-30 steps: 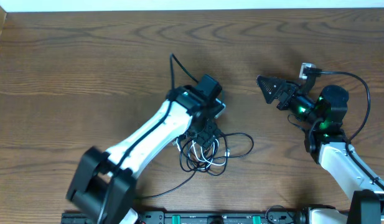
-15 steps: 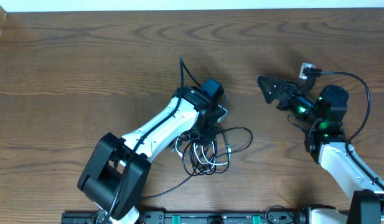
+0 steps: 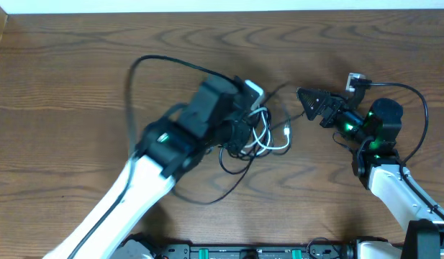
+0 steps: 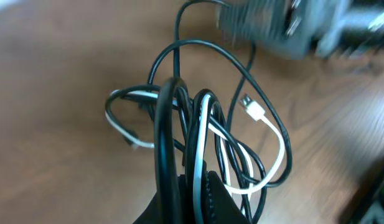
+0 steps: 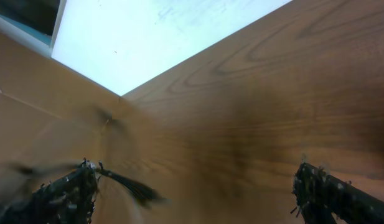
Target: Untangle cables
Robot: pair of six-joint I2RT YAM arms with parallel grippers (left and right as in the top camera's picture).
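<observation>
Broad wooden table [image 3: 63,72], and at its centre the left gripper [image 4: 190,186] pinches the cables [image 3: 259,138] as one clump! At their three o'clock the right gripper [image 3: 306,102] waits, fingers spread. Danger: hauling several strands together could cinch loops tighter around the white cable [image 4: 277,149].

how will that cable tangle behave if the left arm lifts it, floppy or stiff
Probably floppy: the cables curl in loose loops at the left gripper. Likely light, being thin cords. The white cable trails free, so its end may swing or snag.
</observation>
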